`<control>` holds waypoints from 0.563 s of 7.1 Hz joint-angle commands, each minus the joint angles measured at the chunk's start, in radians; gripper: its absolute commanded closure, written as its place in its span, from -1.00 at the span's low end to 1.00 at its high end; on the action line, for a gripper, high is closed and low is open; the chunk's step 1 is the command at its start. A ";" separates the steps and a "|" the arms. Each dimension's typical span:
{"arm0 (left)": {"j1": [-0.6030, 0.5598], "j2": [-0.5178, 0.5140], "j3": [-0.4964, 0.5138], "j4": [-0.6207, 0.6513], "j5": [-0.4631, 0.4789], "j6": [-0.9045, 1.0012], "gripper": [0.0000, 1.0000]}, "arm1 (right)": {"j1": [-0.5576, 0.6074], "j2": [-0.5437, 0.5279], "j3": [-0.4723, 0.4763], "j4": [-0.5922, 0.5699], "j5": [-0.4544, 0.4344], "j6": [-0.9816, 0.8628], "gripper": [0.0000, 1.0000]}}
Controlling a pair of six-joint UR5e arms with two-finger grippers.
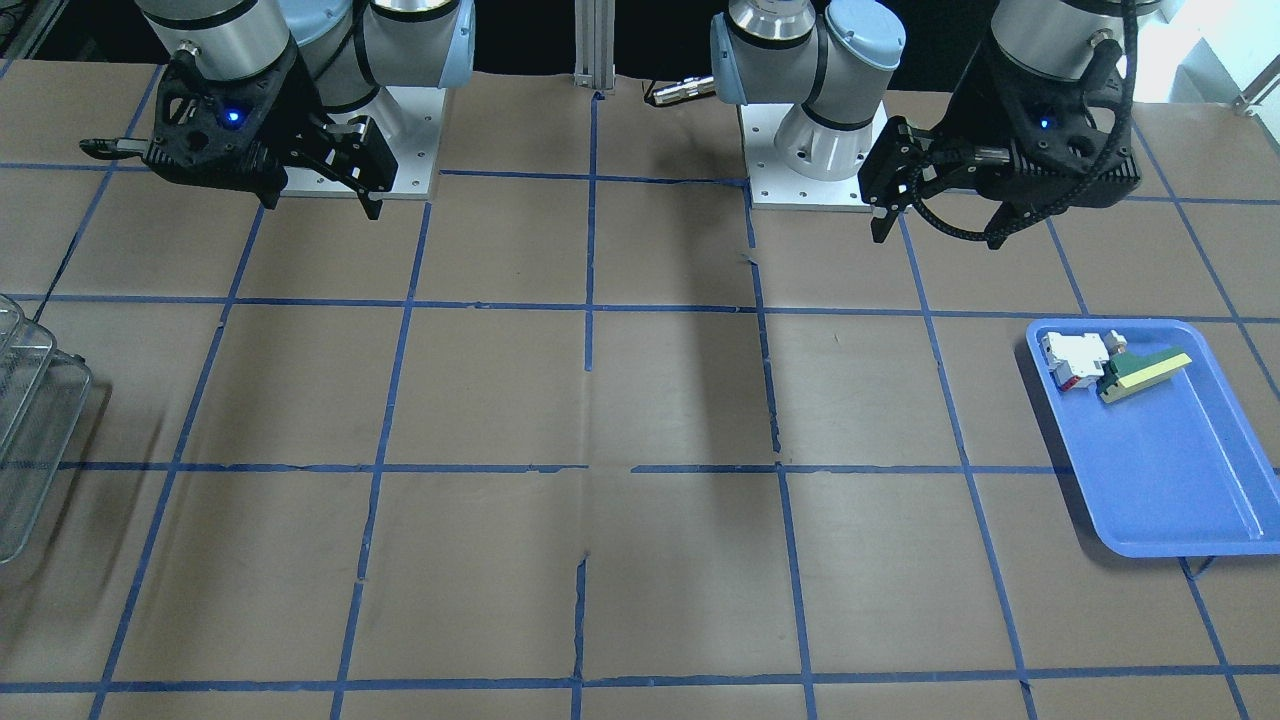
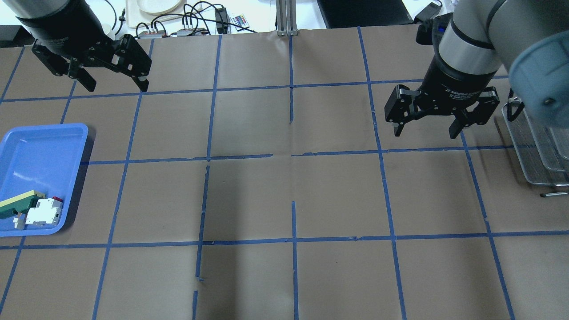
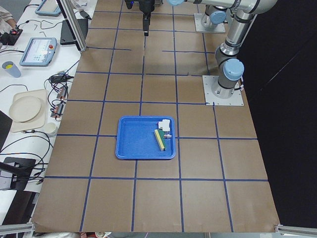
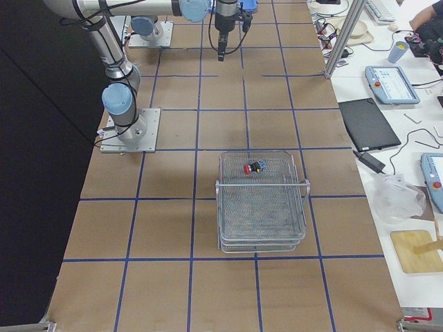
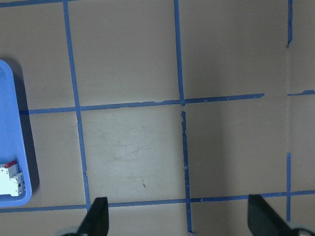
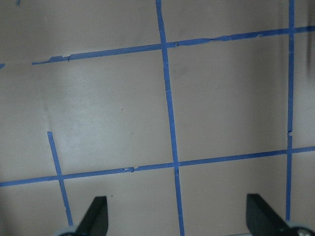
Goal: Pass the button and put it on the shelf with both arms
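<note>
Exterior right: one button (image 4: 254, 167) (on shelf (image 4: 263, 216))

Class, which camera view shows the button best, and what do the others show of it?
Exterior right: the button lies in plain sight on the shelf, red cap clear. Front-facing and overhead views catch only the shelf's edge, no button. Exterior left and both wrist views show neither.

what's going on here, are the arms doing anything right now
Nothing is being handled right now. The button lies in the top basket of the shelf. The left end effector and right end effector both hang open and empty above the table. The blue tray holds a white-and-red block and a green-and-yellow wedge.
</note>
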 commanded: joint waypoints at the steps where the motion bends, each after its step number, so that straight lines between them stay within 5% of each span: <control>1: -0.001 0.002 -0.009 -0.001 0.005 0.000 -0.99 | -0.018 0.000 0.001 0.005 0.005 -0.001 -0.99; 4: -0.007 0.002 -0.032 -0.003 0.006 -0.024 -0.99 | -0.029 -0.012 -0.004 0.029 -0.005 -0.001 -0.99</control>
